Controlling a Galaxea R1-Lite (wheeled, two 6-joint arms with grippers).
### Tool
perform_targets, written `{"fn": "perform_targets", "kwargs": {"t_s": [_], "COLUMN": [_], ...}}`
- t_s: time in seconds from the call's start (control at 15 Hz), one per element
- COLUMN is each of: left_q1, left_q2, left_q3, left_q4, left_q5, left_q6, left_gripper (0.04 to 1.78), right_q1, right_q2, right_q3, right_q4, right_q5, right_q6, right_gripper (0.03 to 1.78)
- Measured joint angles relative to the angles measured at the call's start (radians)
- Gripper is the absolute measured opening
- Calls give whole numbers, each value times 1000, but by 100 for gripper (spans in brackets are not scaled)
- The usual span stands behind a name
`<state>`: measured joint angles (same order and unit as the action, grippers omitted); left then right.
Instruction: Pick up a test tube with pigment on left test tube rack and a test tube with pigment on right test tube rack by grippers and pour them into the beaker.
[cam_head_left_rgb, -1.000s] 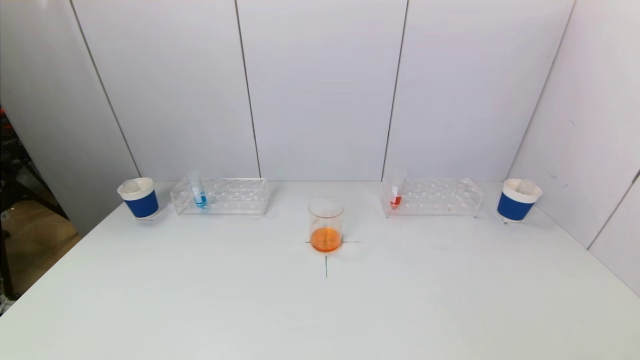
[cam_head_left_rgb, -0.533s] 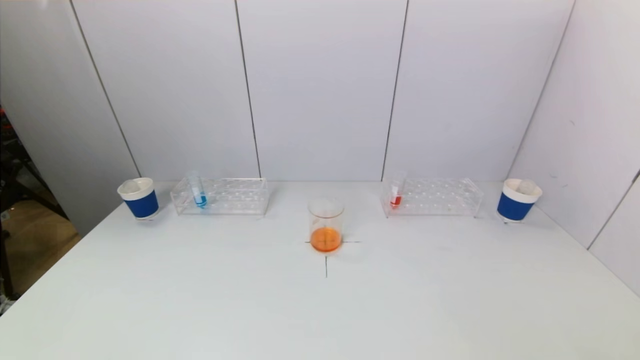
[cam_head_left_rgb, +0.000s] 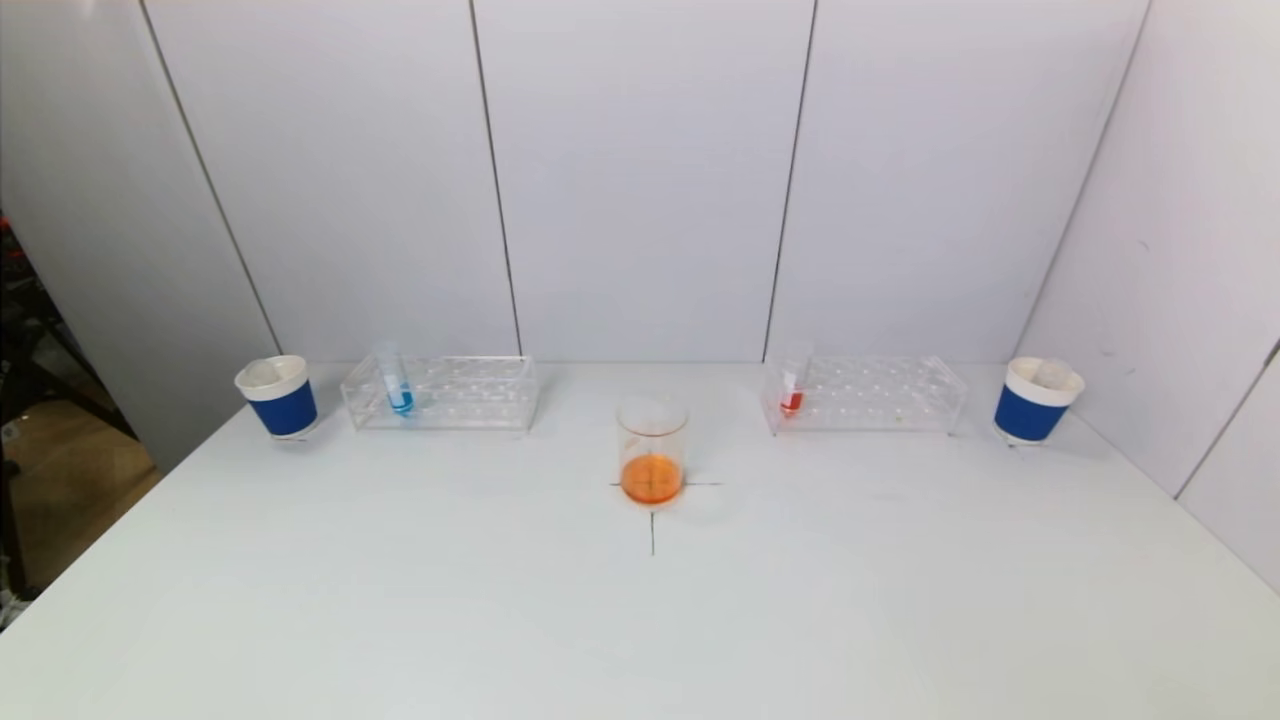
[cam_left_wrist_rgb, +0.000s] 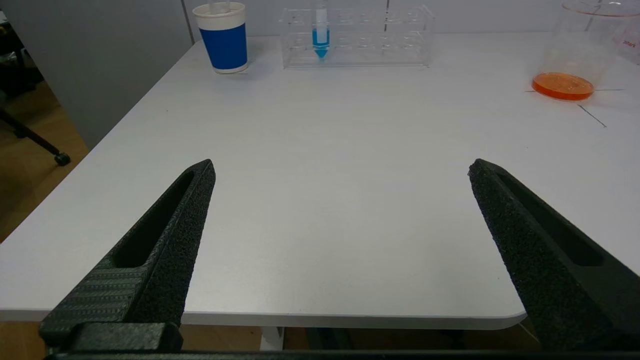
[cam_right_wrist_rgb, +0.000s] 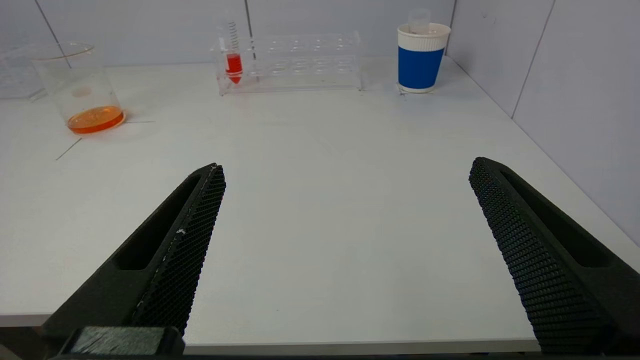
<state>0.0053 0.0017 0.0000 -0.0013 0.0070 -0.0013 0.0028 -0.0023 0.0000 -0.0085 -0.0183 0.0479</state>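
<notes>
I am seeing neither arm from the head camera; both are sitting back at the near table (cam_head_left_rgb: 400, 620) edge. In its wrist view the left gripper (cam_left_wrist_rgb: 340, 167) is hanging released, fingers spread wide, their bases cut off by the frame; the right gripper (cam_right_wrist_rgb: 345, 167) is doing the same, gaping and holding nothing. Ahead of both, bare table is lying open. The beaker (cam_head_left_rgb: 652, 450) is standing mid-table on a cross mark, orange liquid in its bottom. Farther back, the left rack (cam_head_left_rgb: 440, 393) is holding the blue tube (cam_head_left_rgb: 398, 385) upright near its outer end; the right rack (cam_head_left_rgb: 865, 394) is holding the red tube (cam_head_left_rgb: 792, 390) at its inner end; the clear walls are blurring which hole. A blue cup (cam_head_left_rgb: 278, 397) is flanking the left rack and another cup (cam_head_left_rgb: 1036, 401) the right, by the side wall.
</notes>
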Motion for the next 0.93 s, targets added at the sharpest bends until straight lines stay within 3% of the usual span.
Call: {"fn": "perform_targets", "kwargs": {"t_s": [0.93], "left_q1": [0], "left_q2": [0], "left_q3": [0], "left_q4": [0], "left_q5": [0], "left_q6": [0], "left_gripper": [177], "right_q1": [0], "right_q2": [0], "right_q3": [0], "right_q4": [0], "right_q5": [0], "right_q6": [1], "right_gripper": [177]}}
